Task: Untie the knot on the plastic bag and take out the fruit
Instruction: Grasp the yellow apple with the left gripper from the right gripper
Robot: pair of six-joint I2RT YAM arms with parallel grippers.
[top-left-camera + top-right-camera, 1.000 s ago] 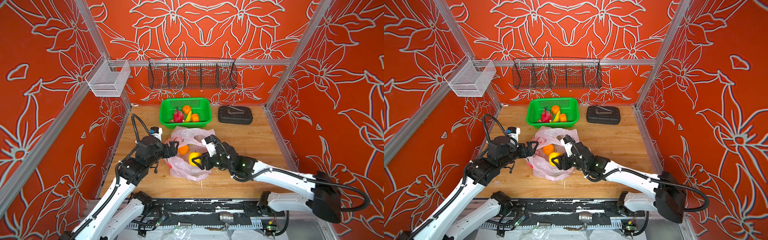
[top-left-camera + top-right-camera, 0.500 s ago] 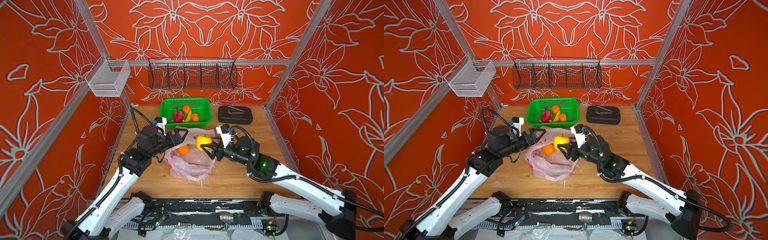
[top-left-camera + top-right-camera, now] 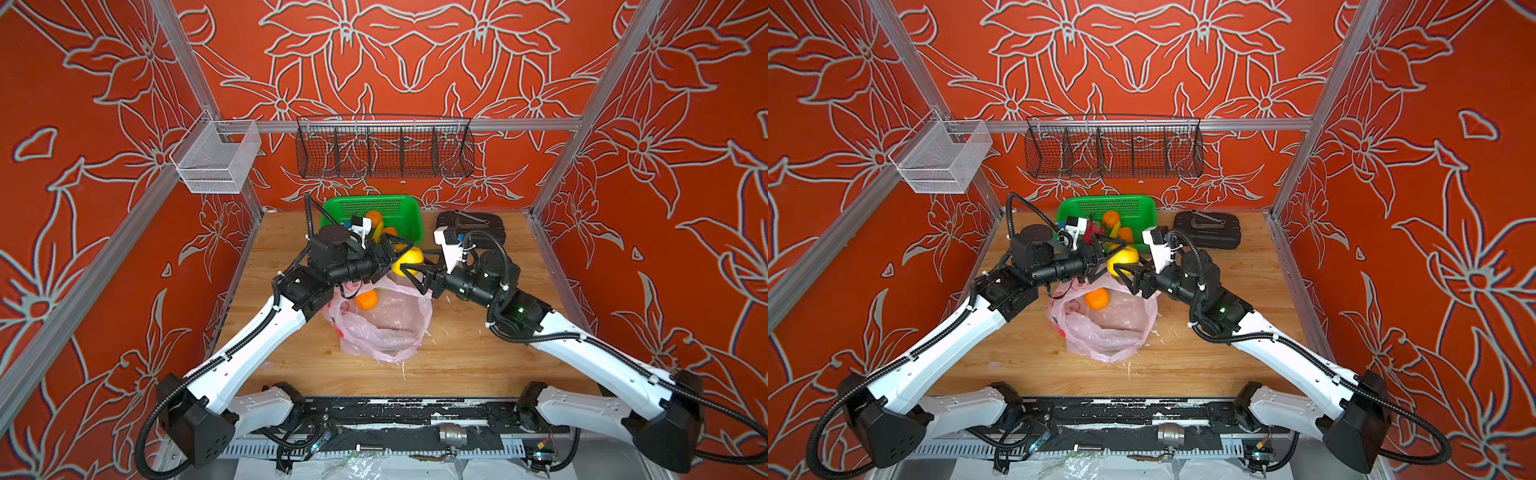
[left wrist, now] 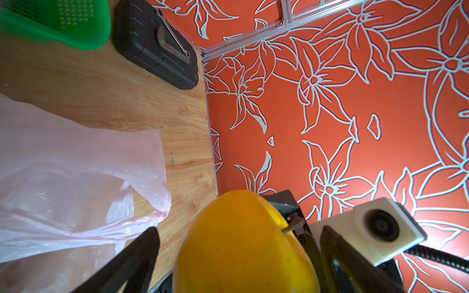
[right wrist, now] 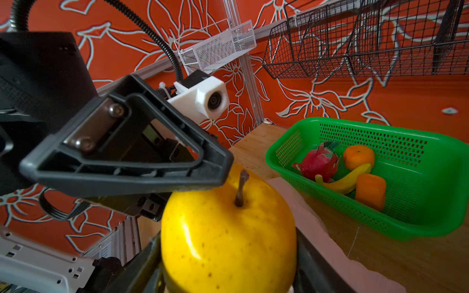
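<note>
A: Place type?
B: Robot lab booth is indicated: wooden tabletop (image 3: pixel 457 361) boxed in by orange floral panels (image 3: pixel 415 62) on aluminium framing (image 3: pixel 519 124)
A: Anything else noted?
B: Arm bases (image 3: pixel 257 405) bolted to a front rail (image 3: pixel 395 415), cabling (image 3: pixel 143 436) left exposed

Both top views look steeply down from high over the near edge of the table (image 3: pixel 478 357), facing the far wall (image 3: pixel 382 62), from far enough off to take in the table whole; they share almost the whole scene, shifted slightly sideways. The left wrist camera (image 5: pixel 210 100) looks right across the table toward the right wall (image 4: pixel 355 114), very close to the yellow fruit (image 4: pixel 243 243), and sees the right wrist camera (image 4: pixel 380 225). That one faces back toward the far left corner, equally close to the fruit. Both wrist views share the fruit and the green basket (image 5: pixel 396 142) with the top views.
</note>
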